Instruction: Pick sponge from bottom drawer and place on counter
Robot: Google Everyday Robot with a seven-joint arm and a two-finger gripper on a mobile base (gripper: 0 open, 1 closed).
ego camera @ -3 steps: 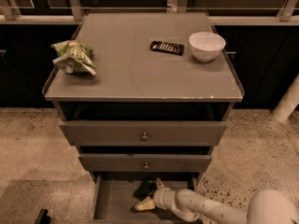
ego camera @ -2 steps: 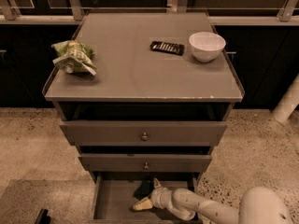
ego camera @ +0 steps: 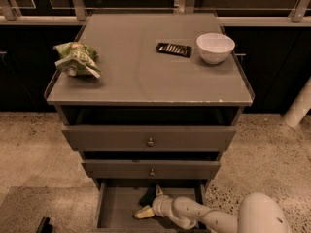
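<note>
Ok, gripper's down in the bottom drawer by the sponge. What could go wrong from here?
1. The middle drawer front sits just above the gripper in the bottom drawer; lifting straight up could hit it, so pull back first.
2. The sponge isn't gripped yet; it could drop on the way out.
3. On the counter, the bowl and black snack bar crowd the right; aim for the bare middle.

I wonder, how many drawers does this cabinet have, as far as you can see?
3: the knobbed top drawer, the knobbed middle drawer below it, and the bottom drawer, pulled open, with the end effector inside it.
</note>
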